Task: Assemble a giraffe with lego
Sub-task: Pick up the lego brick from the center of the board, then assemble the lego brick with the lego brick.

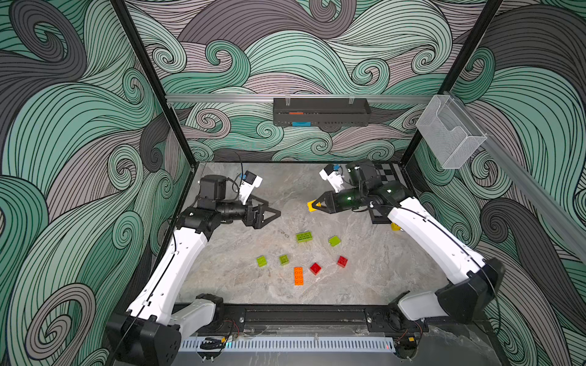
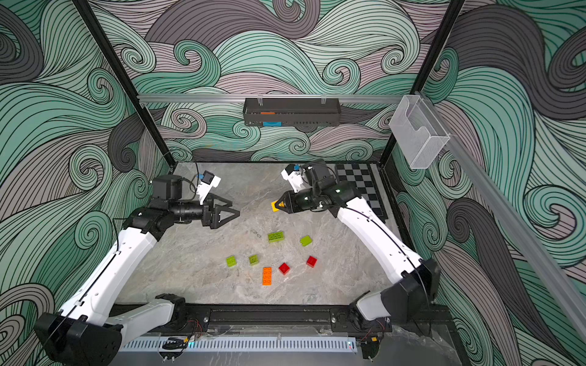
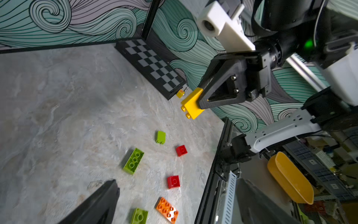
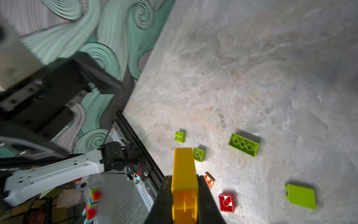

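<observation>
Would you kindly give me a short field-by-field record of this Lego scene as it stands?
right tool: shut on yellow plastic brick, held above the table
left tool: open, empty
marbled grey table: eight loose bricks, none joined
lime green studded bricks: one long, three small
red square bricks: two
long orange brick: nearest the front rail
small yellow brick: by the checkerboard

Orange brick (image 4: 209, 180) in full view, sharp

Walls (image 1: 285, 47): teal-grey swirling wave print. Tabletop (image 1: 364, 279): grey marble pattern, evenly lit. Black corner posts (image 1: 155, 82). Back-wall aluminium rail (image 1: 222, 98) carries a black perforated tray (image 1: 322, 111); clear bin (image 1: 450, 133) on the side wall. Checkerboard (image 2: 364, 180) in the far corner.
</observation>
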